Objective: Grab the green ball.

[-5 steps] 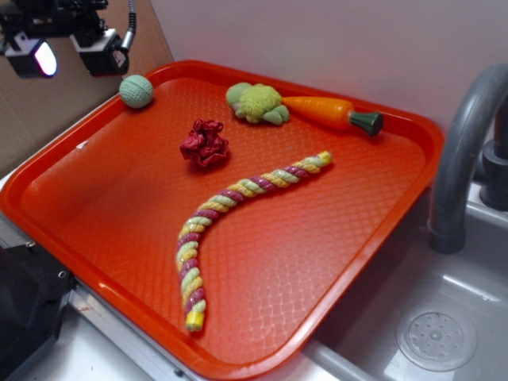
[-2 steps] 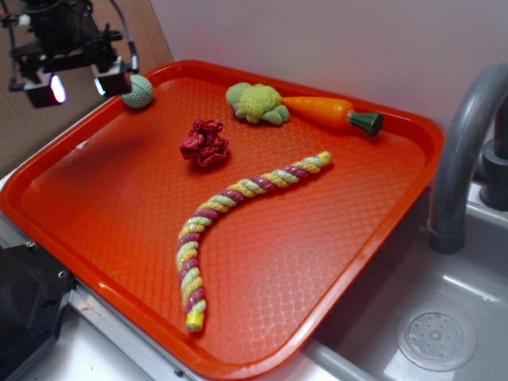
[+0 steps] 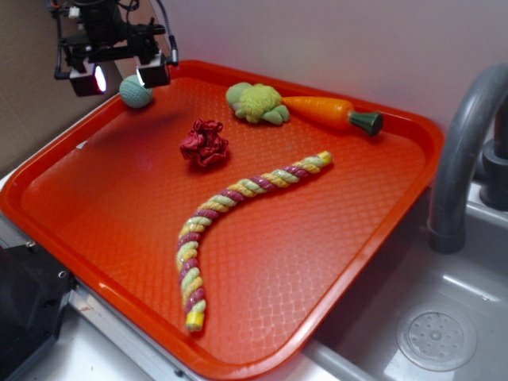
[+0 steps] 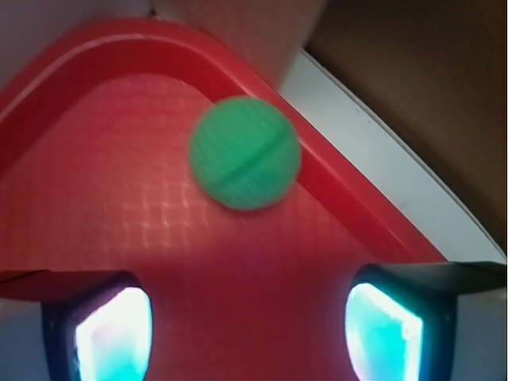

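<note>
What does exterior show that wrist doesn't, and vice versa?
Exterior only: red scrunchie, cabbage toy, carrot, braided rope, faucet, sink drain.
Wrist only: the ball's groove up close, the two lit tool fingertips with bare tray between them.
Both: green ball in the corner of the red tray, near the rim; tool open, not on it.

matt rubbery green ball (image 4: 244,153); glossy textured plastic tray (image 3: 317,262)
</note>
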